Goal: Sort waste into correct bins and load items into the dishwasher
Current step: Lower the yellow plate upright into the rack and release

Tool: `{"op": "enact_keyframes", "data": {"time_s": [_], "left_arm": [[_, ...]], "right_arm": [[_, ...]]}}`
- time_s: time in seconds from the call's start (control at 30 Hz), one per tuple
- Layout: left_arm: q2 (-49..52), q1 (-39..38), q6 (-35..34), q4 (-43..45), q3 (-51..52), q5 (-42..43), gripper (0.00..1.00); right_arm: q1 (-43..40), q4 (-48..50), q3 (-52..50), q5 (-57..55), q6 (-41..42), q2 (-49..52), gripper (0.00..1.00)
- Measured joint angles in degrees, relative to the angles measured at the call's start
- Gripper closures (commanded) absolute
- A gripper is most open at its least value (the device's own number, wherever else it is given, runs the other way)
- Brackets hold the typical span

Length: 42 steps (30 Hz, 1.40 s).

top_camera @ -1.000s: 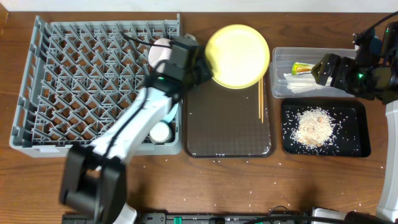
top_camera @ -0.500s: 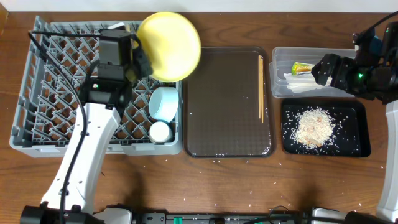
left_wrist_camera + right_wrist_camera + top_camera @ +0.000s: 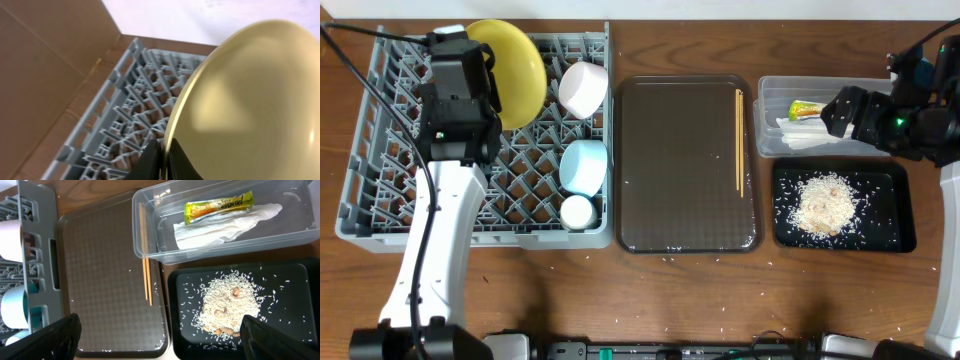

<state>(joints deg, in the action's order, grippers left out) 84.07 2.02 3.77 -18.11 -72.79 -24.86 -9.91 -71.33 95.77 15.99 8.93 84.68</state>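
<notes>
Left pincer (image 3: 163,159) grips rim of glossy yellow plate (image 3: 240,100), on edge; grey dish rack (image 3: 125,115) below it; right pincer (image 3: 160,322) spread, empty

My overhead camera looks straight down on the table (image 3: 620,300): dish rack (image 3: 390,150) at nine o'clock, clear tub (image 3: 766,95) and black tray (image 3: 895,235) at three. My left wrist camera sits tight against the yellow plate (image 3: 250,100), facing across the rack. My right wrist camera looks down from higher, sharing the brown tray (image 3: 100,280), chopsticks (image 3: 146,275) and both bins with overhead.
</notes>
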Motion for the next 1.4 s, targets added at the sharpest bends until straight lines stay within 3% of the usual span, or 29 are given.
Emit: {"op": "enact_keyframes", "data": {"time_s": [0.1,0.43,0.57,0.73,0.87,1.23,1.4], "left_arm": [[2.62,0.28,3.78,1.7,0.02,-1.44,0.93],[10.88,0.46,6.84,3.58,0.02,-3.43,0.92],[10.88,-0.55,7.32,5.27,0.02,-3.63,0.83],[10.88,-3.58,7.91,8.07,0.02,-3.56,0.43],[10.88,-5.55,8.07,8.57,0.02,-3.1,0.24],[4.81,-5.55,8.0,8.52,0.02,-2.51,0.13],[-2.23,-5.46,0.28,2.91,0.02,1.27,0.12]], "right_arm": [[0.0,-0.02,0.0,0.0,0.0,0.0,0.01],[0.0,-0.02,0.0,0.0,0.0,0.0,0.01],[0.0,-0.02,0.0,0.0,0.0,0.0,0.01],[0.0,-0.02,0.0,0.0,0.0,0.0,0.01],[0.0,0.0,0.0,0.0,0.0,0.0,0.01],[0.0,0.0,0.0,0.0,0.0,0.0,0.01],[0.0,-0.04,0.0,0.0,0.0,0.0,0.01]]}}
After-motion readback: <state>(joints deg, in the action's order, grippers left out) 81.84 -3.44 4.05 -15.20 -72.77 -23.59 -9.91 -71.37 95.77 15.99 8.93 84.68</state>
